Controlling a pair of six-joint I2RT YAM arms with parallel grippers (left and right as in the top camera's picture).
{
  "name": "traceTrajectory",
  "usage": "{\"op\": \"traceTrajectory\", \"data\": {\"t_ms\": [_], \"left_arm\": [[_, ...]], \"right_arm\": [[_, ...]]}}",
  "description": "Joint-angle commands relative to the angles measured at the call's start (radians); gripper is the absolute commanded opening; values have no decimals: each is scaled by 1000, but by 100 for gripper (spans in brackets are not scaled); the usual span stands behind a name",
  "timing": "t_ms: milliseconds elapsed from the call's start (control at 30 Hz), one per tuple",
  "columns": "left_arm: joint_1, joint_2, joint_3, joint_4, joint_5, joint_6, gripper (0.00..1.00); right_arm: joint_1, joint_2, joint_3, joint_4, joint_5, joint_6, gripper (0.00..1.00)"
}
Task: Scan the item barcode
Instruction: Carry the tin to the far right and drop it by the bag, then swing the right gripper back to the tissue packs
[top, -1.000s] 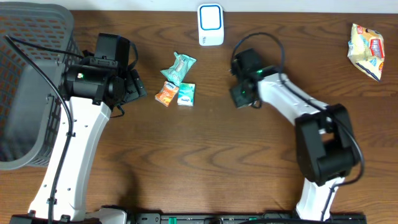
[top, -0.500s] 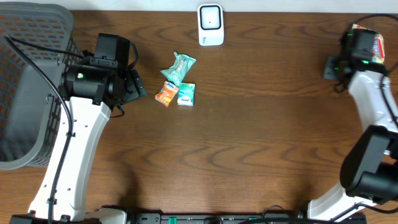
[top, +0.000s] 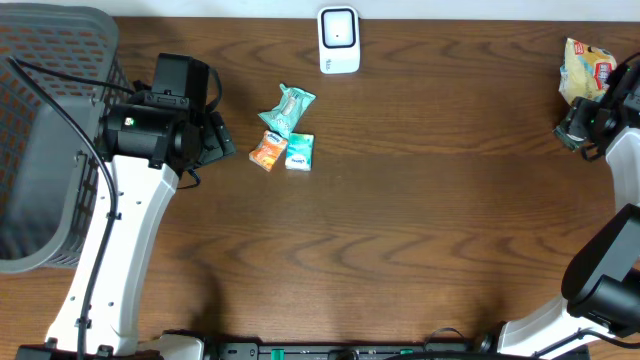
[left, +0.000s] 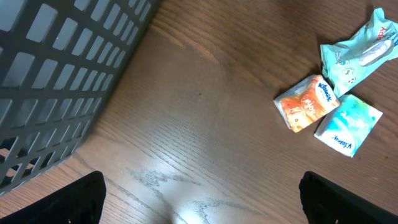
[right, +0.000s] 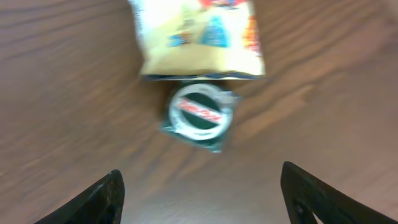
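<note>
The white scanner (top: 339, 40) stands at the back middle of the table. Near my left gripper (top: 218, 141) lie three items: a teal packet (top: 288, 108) (left: 364, 53), an orange Kleenex pack (top: 268, 151) (left: 308, 102) and a teal tissue pack (top: 299, 151) (left: 348, 124). That left gripper (left: 202, 210) is open over bare wood. My right gripper (top: 583, 124) (right: 202, 205) is open at the far right, just short of a small round green-and-white item (right: 200, 115). The round item lies free against a yellow snack bag (top: 588, 68) (right: 199, 37).
A dark grey mesh basket (top: 45, 140) (left: 56, 81) fills the left edge of the table, close beside the left arm. The right arm reaches along the table's right edge.
The right arm has swung from the table's middle to the far right beside the snack bag, and its jaws have widened. The left arm has not moved.
</note>
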Motion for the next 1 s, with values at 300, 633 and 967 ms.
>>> {"op": "traceTrajectory", "data": {"t_ms": [300,633,967], "left_arm": [[4,4,-1,-5,-13,-9,98],[4,4,-1,-5,-13,-9,98],[4,4,-1,-5,-13,-9,97]], "right_arm": [[346,-4,7,-33,-686,133,73],[827,95,7,77,-290,281,51],[993,268,7,258,-211,568,55]]}}
